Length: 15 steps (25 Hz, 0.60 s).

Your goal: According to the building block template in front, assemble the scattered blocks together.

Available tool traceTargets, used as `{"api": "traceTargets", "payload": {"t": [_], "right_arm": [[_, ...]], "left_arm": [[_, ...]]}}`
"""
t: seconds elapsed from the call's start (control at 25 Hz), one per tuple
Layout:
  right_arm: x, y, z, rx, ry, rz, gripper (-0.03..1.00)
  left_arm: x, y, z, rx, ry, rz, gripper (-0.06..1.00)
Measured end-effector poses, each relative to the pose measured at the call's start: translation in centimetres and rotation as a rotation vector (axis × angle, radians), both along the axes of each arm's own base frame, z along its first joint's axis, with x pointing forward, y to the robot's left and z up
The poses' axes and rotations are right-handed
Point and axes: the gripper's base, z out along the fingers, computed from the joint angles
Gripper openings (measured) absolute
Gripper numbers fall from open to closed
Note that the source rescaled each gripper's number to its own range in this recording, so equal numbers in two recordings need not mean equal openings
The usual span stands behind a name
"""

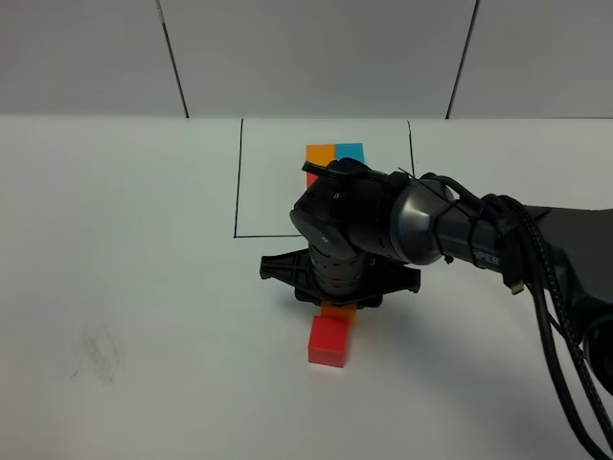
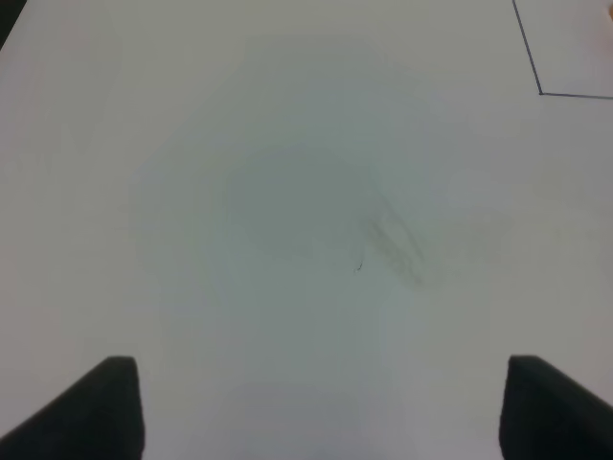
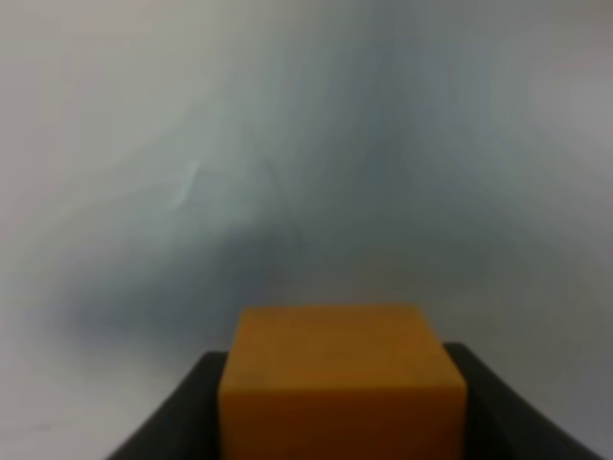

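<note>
While the left jaws gape wide and empty above the counter [image 2: 287, 192], the right jaws pinch the orange block [image 3: 340, 383] squarely between them, mid-counter, just beyond the red block [image 1: 329, 342].

Matt orange cube [image 3: 340, 379], smooth tabletop [image 2: 287, 192]

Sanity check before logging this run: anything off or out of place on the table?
Little. A faint grey scuff marks the table on the left. The blue cube shows in the outlined square, partly hidden behind the right arm. The orange cube sits squarely between the right fingers, beside the red cube.
</note>
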Motion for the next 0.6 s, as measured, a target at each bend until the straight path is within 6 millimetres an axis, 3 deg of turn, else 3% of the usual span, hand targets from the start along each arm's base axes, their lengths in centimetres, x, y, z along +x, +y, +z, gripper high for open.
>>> {"api": "traceTargets", "payload": {"t": [0.6], "right_arm": [[0.0, 0.3, -1.8, -0.006, 0.03, -0.008, 0.28]], "left_arm": [[0.0, 0.0, 0.0, 0.0, 0.0, 0.0, 0.67]]}}
